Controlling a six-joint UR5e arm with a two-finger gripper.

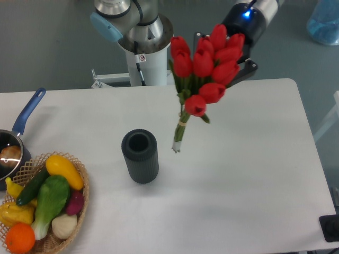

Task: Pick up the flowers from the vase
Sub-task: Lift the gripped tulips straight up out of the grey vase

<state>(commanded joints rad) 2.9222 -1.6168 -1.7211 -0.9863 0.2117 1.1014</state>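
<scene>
I see the flowers (208, 69) hanging clear of the vase (140, 156), stem ends up and to its right, above the bench (238, 169). My hand (239, 67), upper right, sits behind the blooms; its grip is hidden.

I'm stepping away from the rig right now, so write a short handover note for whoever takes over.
End effector: behind the flowers, apparently gripping them; its jaws are hidden by the buds.
Flowers: in the air, tilted, stem ends clear of the vase and to its right.
Vase: upright on the table, mouth empty.
Done: flowers are out of the vase.
Left: nothing essential; just keep the hold secure.
</scene>
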